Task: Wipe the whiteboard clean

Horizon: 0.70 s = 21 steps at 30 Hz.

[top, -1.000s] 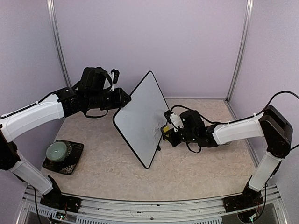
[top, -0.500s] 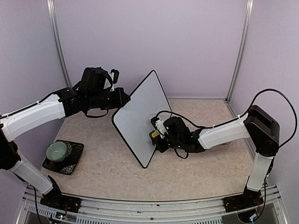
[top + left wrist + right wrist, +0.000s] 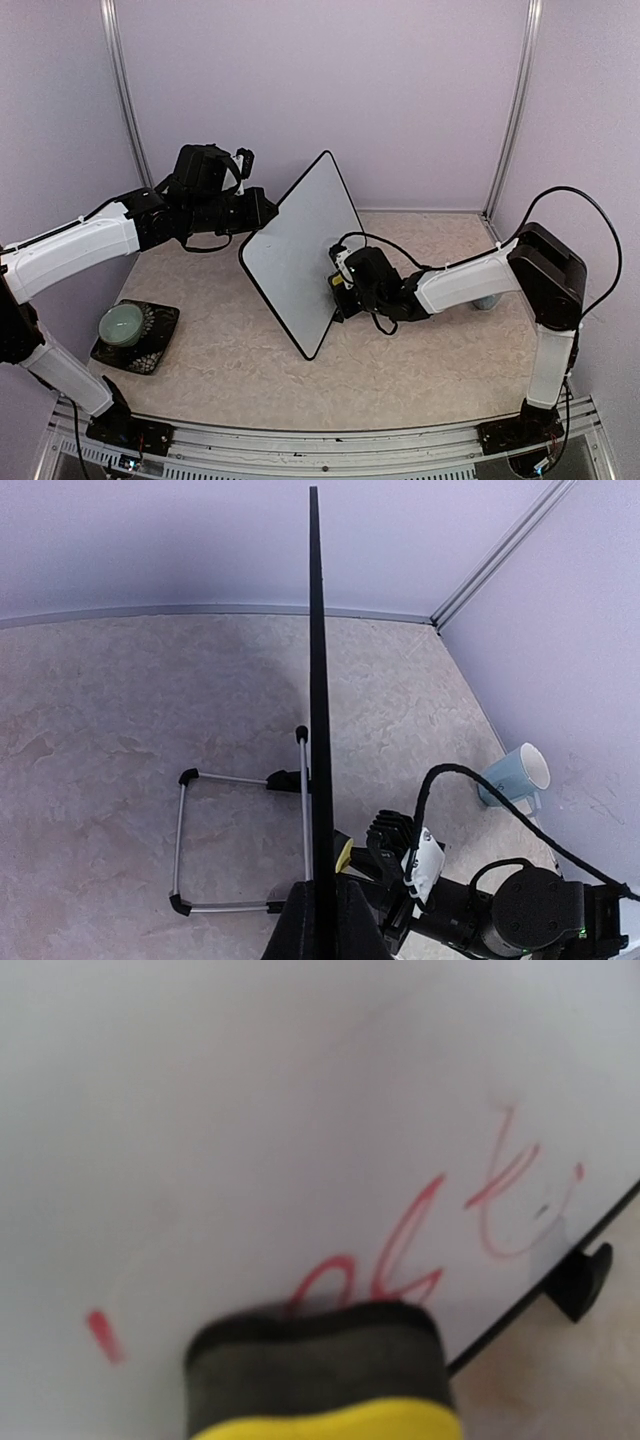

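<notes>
The whiteboard [image 3: 300, 250] stands tilted on its edge in the middle of the table. My left gripper [image 3: 262, 213] is shut on its left rim. The left wrist view shows it edge-on as a thin black line [image 3: 316, 680] between that gripper's jaws [image 3: 325, 920]. My right gripper [image 3: 342, 286] is shut on a yellow and dark grey sponge eraser [image 3: 336, 284] and presses it against the board's lower right face. In the right wrist view the eraser [image 3: 320, 1370] touches the white surface [image 3: 250, 1110] just below red handwriting [image 3: 420, 1250]. The right fingers are hidden there.
A green cup on a black coaster [image 3: 125, 325] sits at the near left. A light blue mug [image 3: 515, 773] stands by the right wall. A wire stand [image 3: 181, 840] lies on the table behind the board. The board's black foot [image 3: 583, 1280] sticks out near the eraser.
My right gripper has carried the eraser leftward along the board's lower face and slightly down. The left gripper and the board have barely shifted.
</notes>
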Tool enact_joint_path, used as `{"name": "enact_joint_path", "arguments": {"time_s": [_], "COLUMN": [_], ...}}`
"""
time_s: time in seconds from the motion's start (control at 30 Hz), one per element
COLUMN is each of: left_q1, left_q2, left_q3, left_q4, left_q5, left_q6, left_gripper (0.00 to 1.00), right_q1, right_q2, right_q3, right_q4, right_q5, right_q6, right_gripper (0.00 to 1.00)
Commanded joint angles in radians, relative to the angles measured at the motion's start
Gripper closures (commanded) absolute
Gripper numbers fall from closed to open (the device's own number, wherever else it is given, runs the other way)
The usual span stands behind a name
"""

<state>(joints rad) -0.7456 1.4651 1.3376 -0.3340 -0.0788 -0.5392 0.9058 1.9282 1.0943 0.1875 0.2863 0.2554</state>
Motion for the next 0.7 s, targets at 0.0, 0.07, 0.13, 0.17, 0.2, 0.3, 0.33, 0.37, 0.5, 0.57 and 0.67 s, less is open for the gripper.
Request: {"name": "enact_joint_path", "arguments": {"time_s": [0.0,0.07,0.13,0.17,0.2,0.3,0.33,0.37,0.5,0.57,0.67], "left_q1": [-0.006,-0.006,-0.006,-0.006,-0.006,-0.006,-0.006,-0.006,-0.006,-0.006,-0.006], "left_q2": [0.016,0.017,0.018,0.018,0.018,0.018,0.018,0.017,0.013,0.011,0.007], "left_q3": [-0.024,-0.027,-0.029,-0.03,-0.031,-0.033,-0.034,-0.035,-0.037,-0.04,-0.045], "left_q4": [0.025,0.029,0.033,0.035,0.034,0.036,0.037,0.037,0.039,0.04,0.04], "left_q5": [0.039,0.038,0.04,0.042,0.043,0.044,0.044,0.043,0.045,0.046,0.044], "left_q6": [0.014,0.013,0.011,0.011,0.01,0.008,0.007,0.006,0.002,0.0,-0.002], "left_gripper": [1.0,1.0,1.0,1.0,1.0,1.0,1.0,1.0,1.0,1.0,1.0], "right_q1": [0.046,0.075,0.104,0.116,0.125,0.149,0.155,0.161,0.181,0.183,0.184], "right_q2": [-0.002,-0.014,-0.028,-0.035,-0.042,-0.058,-0.062,-0.066,-0.083,-0.095,-0.113], "right_q3": [-0.008,-0.021,-0.036,-0.044,-0.051,-0.066,-0.07,-0.073,-0.081,-0.082,-0.087], "right_q4": [0.066,0.084,0.1,0.107,0.113,0.13,0.135,0.143,0.167,0.172,0.179], "right_q5": [-0.061,-0.076,-0.093,-0.101,-0.109,-0.133,-0.136,-0.142,-0.159,-0.161,-0.163], "right_q6": [-0.025,-0.04,-0.055,-0.058,-0.06,-0.058,-0.058,-0.059,-0.065,-0.064,-0.071], "right_gripper": [1.0,1.0,1.0,1.0,1.0,1.0,1.0,1.0,1.0,1.0,1.0]}}
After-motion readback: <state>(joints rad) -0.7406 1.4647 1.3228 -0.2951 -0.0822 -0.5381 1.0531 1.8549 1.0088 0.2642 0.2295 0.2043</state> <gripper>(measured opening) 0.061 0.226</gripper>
